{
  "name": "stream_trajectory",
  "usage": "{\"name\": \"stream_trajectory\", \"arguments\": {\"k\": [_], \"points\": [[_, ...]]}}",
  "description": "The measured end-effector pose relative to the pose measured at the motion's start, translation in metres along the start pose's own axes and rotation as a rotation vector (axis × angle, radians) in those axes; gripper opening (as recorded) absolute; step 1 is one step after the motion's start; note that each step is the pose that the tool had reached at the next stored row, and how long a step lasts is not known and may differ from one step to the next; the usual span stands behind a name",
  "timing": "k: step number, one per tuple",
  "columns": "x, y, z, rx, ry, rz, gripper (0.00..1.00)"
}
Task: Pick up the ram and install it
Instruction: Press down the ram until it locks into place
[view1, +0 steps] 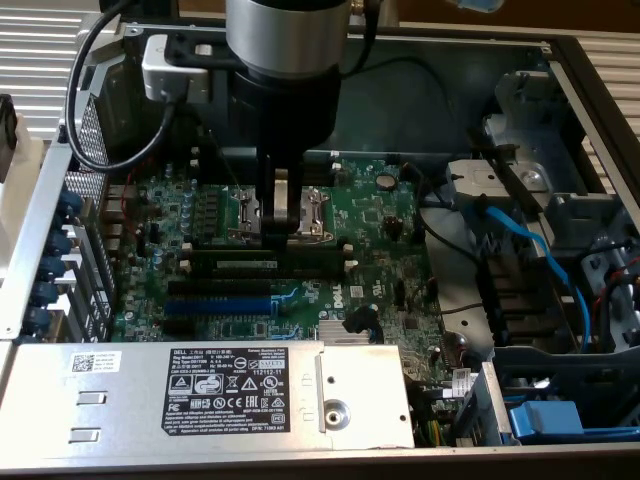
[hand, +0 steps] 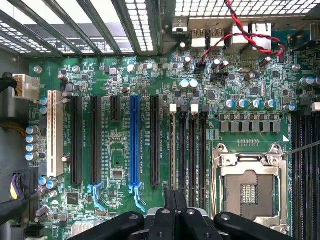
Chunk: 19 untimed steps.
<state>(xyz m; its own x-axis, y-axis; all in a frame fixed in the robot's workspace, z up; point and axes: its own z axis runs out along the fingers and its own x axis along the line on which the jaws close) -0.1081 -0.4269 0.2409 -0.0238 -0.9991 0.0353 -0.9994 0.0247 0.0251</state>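
- My gripper (view1: 281, 228) hangs inside the open grey metal computer case (view1: 560, 60), low over the green motherboard (view1: 380, 215), with its fingers pressed together.
- In the exterior view the fingers come down just beside the silver processor socket (view1: 310, 215), right above the row of memory slots.
- The ram (view1: 275, 267), a long, thin dark green-black memory stick, lies seated lengthwise in one of those slots, directly under my fingertips; whether they touch its top edge I cannot tell.
- In the wrist view the closed fingertips (hand: 175, 200) sit over the same group of narrow black memory slots (hand: 192, 155), between the long blue expansion slot (hand: 134, 145) and the socket.
- A silver power supply box with a black label (view1: 225, 390) sits at the case's near edge in the exterior view, and a light blue cable (view1: 535, 255) runs along the exterior view's right.
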Motion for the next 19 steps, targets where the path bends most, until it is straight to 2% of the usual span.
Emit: {"name": "stream_trajectory", "arguments": {"k": [8,13,19], "points": [[-0.0038,-0.0001,0.0041,0.0001,0.0023,0.000,0.10],[-0.0042,-0.0002,0.0060,-0.0002,0.0092,-0.001,0.10],[-0.0054,-0.0020,0.0068,0.0003,0.0137,-0.005,0.10]]}}
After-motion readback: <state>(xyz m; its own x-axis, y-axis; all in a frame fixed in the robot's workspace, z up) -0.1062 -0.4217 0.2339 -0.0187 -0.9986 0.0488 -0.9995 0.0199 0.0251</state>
